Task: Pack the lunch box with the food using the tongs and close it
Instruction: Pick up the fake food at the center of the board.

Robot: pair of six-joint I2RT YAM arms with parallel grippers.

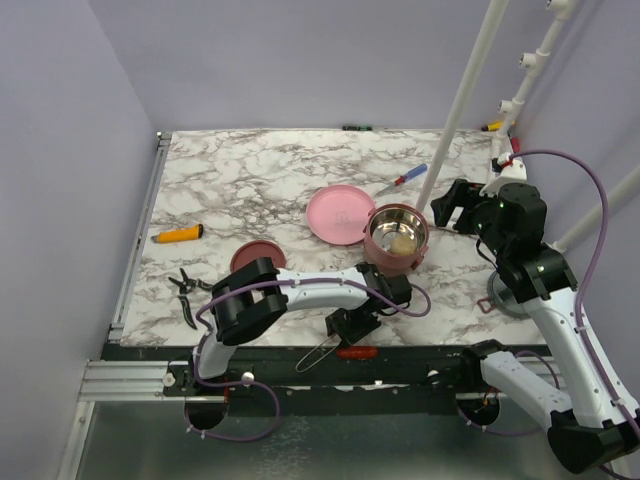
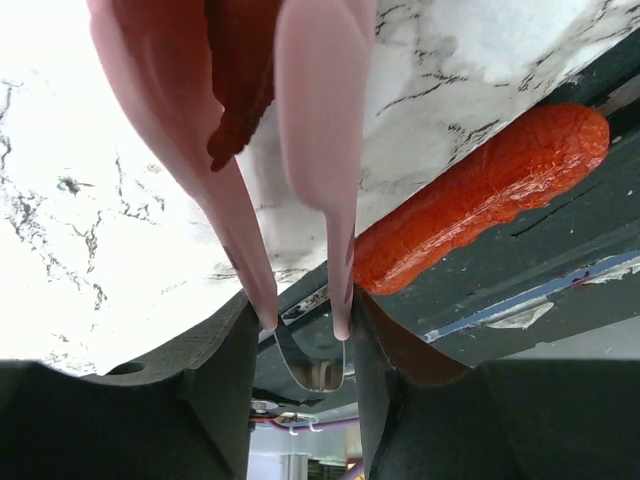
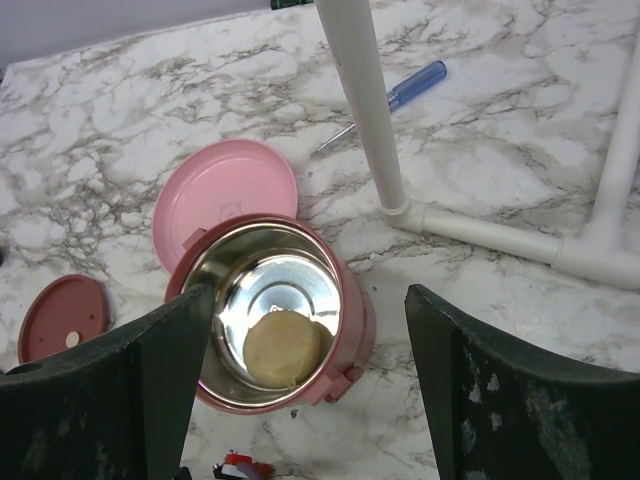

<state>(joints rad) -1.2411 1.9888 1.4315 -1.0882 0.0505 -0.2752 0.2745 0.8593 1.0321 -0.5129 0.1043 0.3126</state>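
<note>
The lunch box is one open dusty-red tier with a steel lining; a tan round ball of food lies inside. My right gripper hangs open above it, to its right in the top view. At the table's front edge, my left gripper is shut on the slim pink tongs, its fingers pressing the two arms near the joined wire end. A dark red piece sits between the tongs' wide ends. A red sausage lies on the black front rim, beside the tongs.
A flat pink plate lies left of the tier, and a maroon disc lid further left. Black pliers and an orange-handled tool lie at the left. A screwdriver and white pipe frame stand behind.
</note>
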